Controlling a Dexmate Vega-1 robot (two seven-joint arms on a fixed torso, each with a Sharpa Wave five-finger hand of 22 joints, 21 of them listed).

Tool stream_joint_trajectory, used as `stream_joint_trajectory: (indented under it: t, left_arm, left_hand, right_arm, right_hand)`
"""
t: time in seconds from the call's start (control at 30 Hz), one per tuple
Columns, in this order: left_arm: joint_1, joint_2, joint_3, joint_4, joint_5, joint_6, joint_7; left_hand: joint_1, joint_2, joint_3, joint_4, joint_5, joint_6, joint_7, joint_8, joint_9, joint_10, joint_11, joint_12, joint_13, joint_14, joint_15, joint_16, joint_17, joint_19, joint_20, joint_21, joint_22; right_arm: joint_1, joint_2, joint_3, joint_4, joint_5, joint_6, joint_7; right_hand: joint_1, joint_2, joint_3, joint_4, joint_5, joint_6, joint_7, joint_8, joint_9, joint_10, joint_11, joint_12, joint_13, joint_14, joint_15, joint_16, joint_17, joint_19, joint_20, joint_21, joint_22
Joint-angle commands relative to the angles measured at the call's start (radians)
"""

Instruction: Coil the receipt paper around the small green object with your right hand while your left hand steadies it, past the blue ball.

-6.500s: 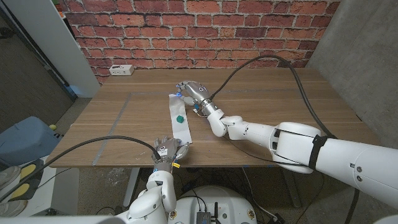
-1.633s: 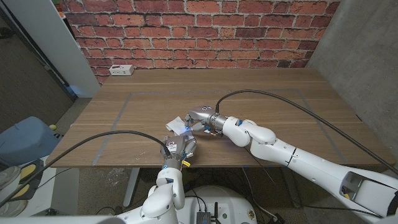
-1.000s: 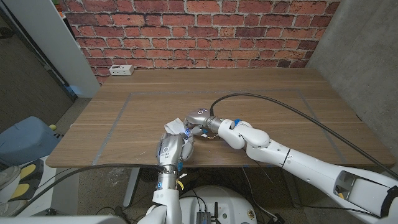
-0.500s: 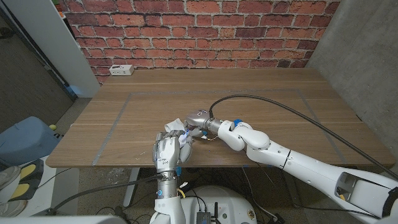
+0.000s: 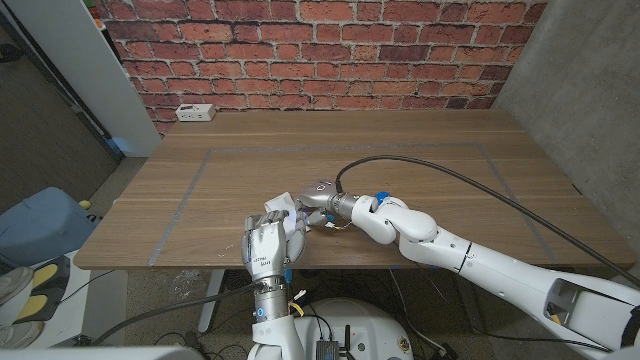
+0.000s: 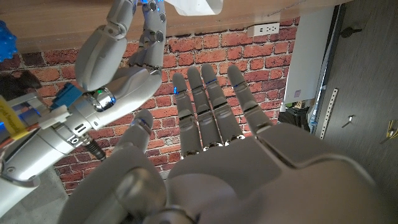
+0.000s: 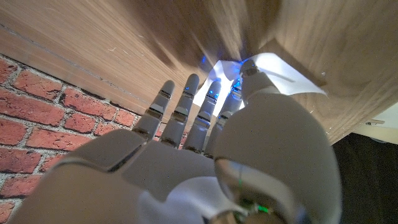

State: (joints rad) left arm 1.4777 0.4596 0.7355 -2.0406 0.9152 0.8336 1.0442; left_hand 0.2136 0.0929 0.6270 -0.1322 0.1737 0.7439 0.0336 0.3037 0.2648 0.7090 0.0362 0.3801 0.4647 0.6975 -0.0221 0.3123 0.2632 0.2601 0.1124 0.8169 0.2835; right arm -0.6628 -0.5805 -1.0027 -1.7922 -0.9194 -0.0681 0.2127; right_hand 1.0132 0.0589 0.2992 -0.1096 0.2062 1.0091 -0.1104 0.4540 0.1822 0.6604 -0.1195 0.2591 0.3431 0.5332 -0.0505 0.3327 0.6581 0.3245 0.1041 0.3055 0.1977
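The paper [image 5: 284, 207] sits at the desk [image 5: 430, 160]'s front edge, a little left of its middle, folded back toward the robot into a crumpled bundle instead of a flat strip. Only the right hand is on it. The right hand [image 5: 313, 200] comes in from the right and lies over the bundle's far-right side, fingers bent onto the paper; whether it truly pinches the sheet cannot be told from above. The left hand [image 5: 268, 243] stands just in front of the bundle, on the robot's side, back toward the camera and fingers straight and apart, raised clear of the paper. So the paper lies between the two hands, and the right is closer.

The right wrist view adds that the right fingers [image 7: 186, 106] stretch along the wood with the white paper [image 7: 273, 71] under their tips. The left wrist view shows the left hand [image 6: 217, 143] holding nothing, the right hand [image 6: 118, 68] close beside it.

The green object and ball are hidden, probably inside the fold.
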Motion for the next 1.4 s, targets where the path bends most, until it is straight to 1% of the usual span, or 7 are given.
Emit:
stream_joint_trajectory:
  t: [0.03, 0.3, 0.5, 0.8, 1.17, 1.3, 1.4]
  left_arm:
    - [-0.006, -0.005, 0.019, -0.036, -0.012, 0.096, -0.087]
    - [-0.048, 0.012, 0.066, -0.090, -0.004, 0.266, -0.277]
    - [-0.116, 0.052, 0.125, -0.135, -0.009, 0.409, -0.445]
    - [-0.223, 0.096, 0.212, -0.167, -0.054, 0.562, -0.560]
    - [-0.252, 0.100, 0.231, -0.165, 0.005, 0.562, -0.691]
    - [-0.266, 0.106, 0.239, -0.163, 0.047, 0.562, -0.759]
    - [-0.271, 0.135, 0.243, -0.174, 0.016, 0.526, -0.730]
  left_hand:
    - [-0.011, -0.002, 0.013, -0.003, 0.006, -0.034, -0.003, -0.020, -0.007, -0.022, -0.001, -0.023, -0.015, -0.026, 0.007, -0.025, -0.023, 0.001, 0.000, 0.000, -0.007]
    - [-0.044, -0.021, 0.002, 0.004, 0.003, 0.048, 0.024, -0.007, -0.025, 0.000, 0.003, -0.045, -0.050, -0.034, 0.002, -0.054, -0.063, 0.016, -0.005, 0.007, -0.026]
    - [-0.103, -0.049, -0.022, 0.023, -0.002, 0.030, 0.022, -0.044, -0.051, -0.026, -0.008, -0.090, -0.093, -0.094, -0.007, -0.095, -0.079, -0.089, 0.014, -0.040, -0.053]
    - [-0.160, -0.073, -0.040, 0.032, -0.002, -0.087, 0.008, -0.123, -0.079, -0.149, -0.028, -0.181, -0.172, -0.296, -0.007, -0.140, -0.083, -0.239, 0.027, -0.130, -0.092]
    - [-0.185, -0.079, -0.055, 0.041, 0.003, -0.330, -0.074, -0.134, -0.084, -0.371, -0.081, -0.203, -0.247, -0.491, 0.018, -0.136, -0.082, -0.352, 0.033, -0.208, -0.092]
    - [-0.186, -0.078, -0.057, 0.042, 0.003, -0.348, -0.091, -0.131, -0.084, -0.405, -0.088, -0.204, -0.253, -0.520, 0.022, -0.138, -0.081, -0.375, 0.030, -0.221, -0.091]
    - [-0.190, -0.078, -0.061, 0.046, 0.003, -0.344, -0.119, -0.121, -0.084, -0.409, -0.106, -0.188, -0.260, -0.522, 0.025, -0.125, -0.080, -0.391, 0.027, -0.232, -0.090]
  right_arm:
    - [-0.003, -0.005, 0.005, -0.012, 0.000, -0.003, 0.068]
    - [-0.005, -0.003, 0.002, -0.017, -0.019, -0.015, 0.084]
    - [-0.007, -0.003, 0.001, -0.015, -0.028, -0.015, 0.085]
    - [-0.006, 0.001, 0.003, -0.010, -0.028, -0.014, 0.087]
    - [0.002, 0.008, 0.005, 0.008, -0.012, -0.009, 0.086]
    - [0.003, 0.007, 0.007, 0.011, -0.005, -0.006, 0.080]
    - [0.002, 0.007, 0.008, 0.011, -0.004, -0.008, 0.076]
  right_hand:
    - [-0.039, -0.007, -0.002, 0.015, 0.006, -0.030, -0.001, -0.023, 0.002, -0.022, 0.009, -0.016, -0.004, -0.018, -0.140, -0.015, -0.004, -0.014, 0.008, -0.006, 0.001]
    - [-0.069, -0.018, 0.001, 0.017, 0.013, -0.089, 0.000, -0.067, 0.002, -0.062, 0.018, -0.033, -0.003, -0.044, -0.127, -0.036, -0.015, -0.033, 0.019, -0.017, 0.001]
    - [-0.063, -0.020, 0.006, 0.010, 0.016, -0.086, -0.004, -0.070, 0.002, -0.066, 0.015, -0.034, -0.003, -0.046, -0.127, -0.040, -0.019, -0.033, 0.020, -0.017, 0.001]
    - [-0.056, -0.022, 0.015, 0.000, 0.020, -0.076, -0.003, -0.073, 0.003, -0.063, 0.013, -0.033, -0.003, -0.042, -0.132, -0.044, -0.024, -0.031, 0.019, -0.018, 0.001]
    - [-0.057, -0.021, 0.023, -0.004, 0.024, -0.071, 0.001, -0.078, 0.003, -0.056, 0.013, -0.031, -0.003, -0.036, -0.135, -0.045, -0.028, -0.031, 0.018, -0.019, 0.000]
    - [-0.059, -0.021, 0.024, -0.004, 0.024, -0.068, 0.002, -0.079, 0.003, -0.056, 0.012, -0.031, -0.003, -0.034, -0.136, -0.045, -0.029, -0.031, 0.018, -0.019, 0.000]
    - [-0.060, -0.021, 0.026, -0.005, 0.025, -0.066, 0.004, -0.080, 0.004, -0.055, 0.012, -0.031, -0.002, -0.031, -0.135, -0.044, -0.029, -0.031, 0.018, -0.020, 0.000]
